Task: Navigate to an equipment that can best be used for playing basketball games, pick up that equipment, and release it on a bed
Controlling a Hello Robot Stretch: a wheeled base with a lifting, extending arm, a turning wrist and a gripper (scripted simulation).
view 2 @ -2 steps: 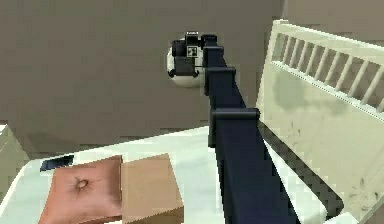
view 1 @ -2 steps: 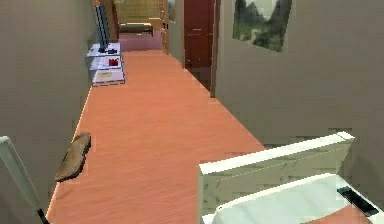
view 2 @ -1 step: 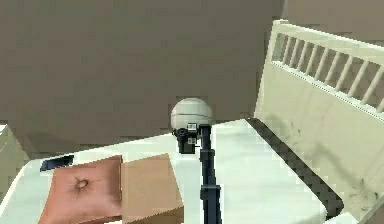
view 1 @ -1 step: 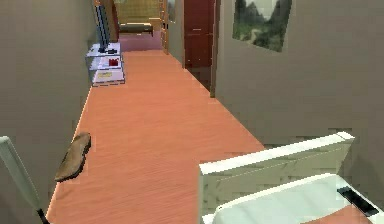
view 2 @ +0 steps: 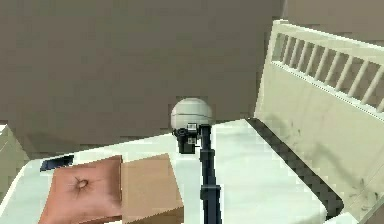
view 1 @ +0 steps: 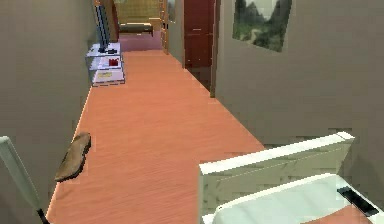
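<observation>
**Arm side view.** Your arm (view 2: 210, 185) rises over the bed (view 2: 250, 165), whose white mattress runs to a slatted headboard (view 2: 320, 75) at the view's right. At the arm's far end the gripper (view 2: 187, 138) meets a grey ball (view 2: 190, 112). The ball is seen mostly against the brown wall, with its underside level with the bed's far edge. You cannot tell whether the ball hangs from the gripper or rests on the mattress, nor how the jaws stand. At the view's left a pink cushion (view 2: 85, 190) with a buttoned centre and a tan cardboard box lie side by side on the bed, touching. A dark phone (view 2: 57, 162) lies flat just beyond the pink cushion.

**Forward view.** A corridor with an orange wood floor (view 1: 160, 120) leads away from you. A white bed frame (view 1: 275, 160) occupies the lower right. A framed picture (view 1: 262, 22) hangs on the right wall, and a red door (view 1: 198, 30) stands farther along. A low white table (view 1: 107, 65) sits by the left wall, far down. A brown object (view 1: 73, 157), too indistinct to name, lies on the floor near that wall.
</observation>
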